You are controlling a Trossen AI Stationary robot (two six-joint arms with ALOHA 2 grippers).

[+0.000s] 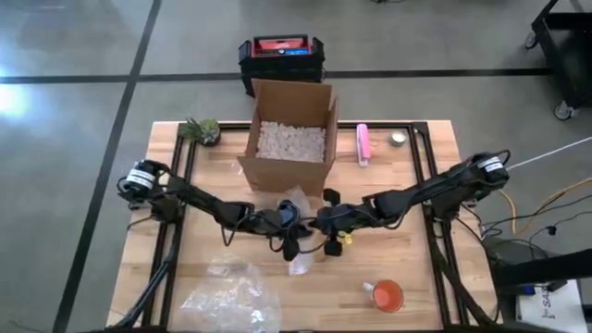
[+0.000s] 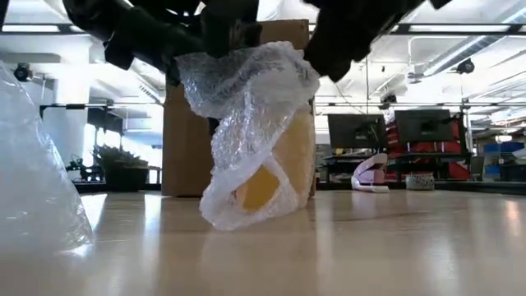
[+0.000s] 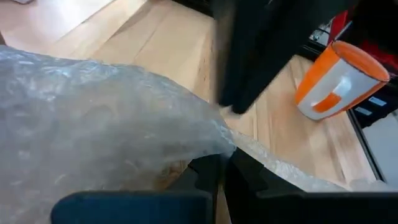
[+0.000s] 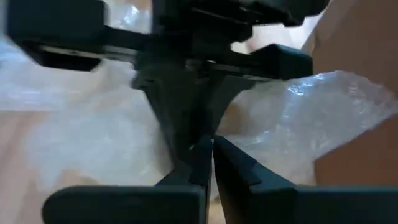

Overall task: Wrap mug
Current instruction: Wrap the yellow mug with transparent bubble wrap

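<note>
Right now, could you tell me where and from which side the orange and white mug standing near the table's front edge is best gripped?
Probably by the rim of the orange and white ceramic mug, coming from above: it looks upright, away from both grippers, with bare table around it.

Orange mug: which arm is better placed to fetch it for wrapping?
Probably right. The orange mug stands on the right gripper's side; the left gripper is farther off. Both are shut on the wrap.

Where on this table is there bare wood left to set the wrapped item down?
Bare wood lies right of the orange-and-white mug, and between the loose clear bubble wrap pile and that mug. Crowded: the centre, where left gripper and right gripper pinch the bubble-wrapped yellow bundle before the cardboard box.
</note>
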